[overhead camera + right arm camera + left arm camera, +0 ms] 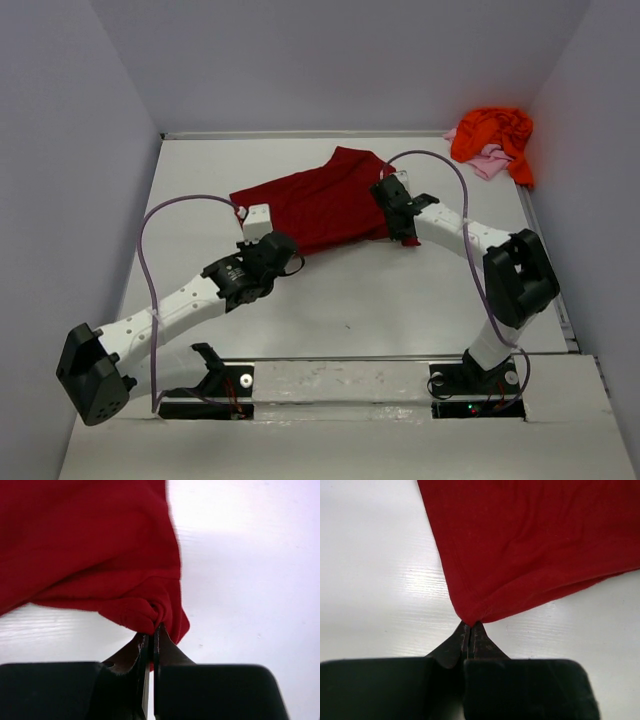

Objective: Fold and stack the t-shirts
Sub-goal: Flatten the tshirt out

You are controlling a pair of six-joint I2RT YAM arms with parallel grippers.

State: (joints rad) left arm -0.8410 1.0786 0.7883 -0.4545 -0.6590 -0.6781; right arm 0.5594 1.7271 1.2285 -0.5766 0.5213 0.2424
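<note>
- Dark red cloth, the crimson t-shirt (325, 205), is spread flat on the tabletop (380, 300), between its middle and its far edge.
- The shirt's left corner is pinched in the left pincer (470, 628), whose jaws are clamped together.
- A bunched fold at the shirt's right side is gripped by the right pincer (151, 632), likewise closed.
- The orange t-shirt (492, 135) is heaped on the pale pink t-shirt (488, 165) in the far right corner.

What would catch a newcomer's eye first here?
The dark red cloth t-shirt spread at the centre of the white table, pinched at two corners by the left gripper and right gripper. Then the bright orange t-shirt crumpled with a pale pink t-shirt in the far right corner.
</note>
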